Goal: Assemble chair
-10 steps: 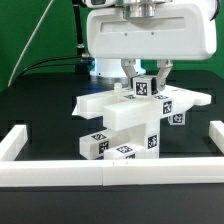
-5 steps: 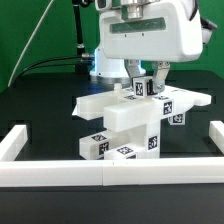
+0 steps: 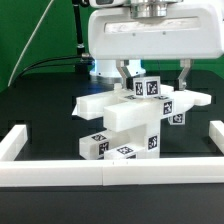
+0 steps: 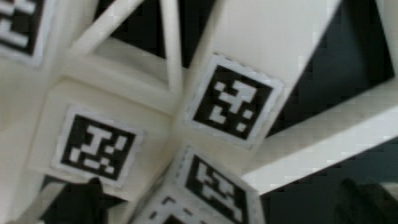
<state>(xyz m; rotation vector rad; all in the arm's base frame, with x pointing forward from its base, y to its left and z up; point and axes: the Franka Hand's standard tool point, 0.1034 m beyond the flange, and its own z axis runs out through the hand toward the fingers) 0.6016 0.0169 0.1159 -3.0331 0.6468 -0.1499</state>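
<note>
The gripper (image 3: 153, 80) hangs over the middle of the black table (image 3: 40, 115) with its two fingers (image 3: 122, 74) spread wide and nothing pinched between them. Straight below it stands the chair (image 3: 118, 112), a partly built stack of white blocky pieces. The top block (image 3: 147, 88), which carries two square tags, rises into the gap between the fingers. The finger on the exterior view's left stands just beside that block, with a thin gap showing. The other finger is well clear of it, above the far end of the chair's wide flat panel (image 3: 190, 100). Under the gripper the stack steps downward and toward the camera, through a thick slab to lower blocks (image 3: 100, 145) that rest on the table, each with tags on its faces. Beyond the chair on the camera's side, lower than the gripper, runs the long white border rail (image 3: 100, 176), its ends turning back along both sides. In the wrist view the chair (image 4: 178, 90) fills the picture up close: white bars crossing at angles, with a tag (image 4: 231, 95) in sharp view and others around it. The fingertips cannot be made out in that view.
</note>
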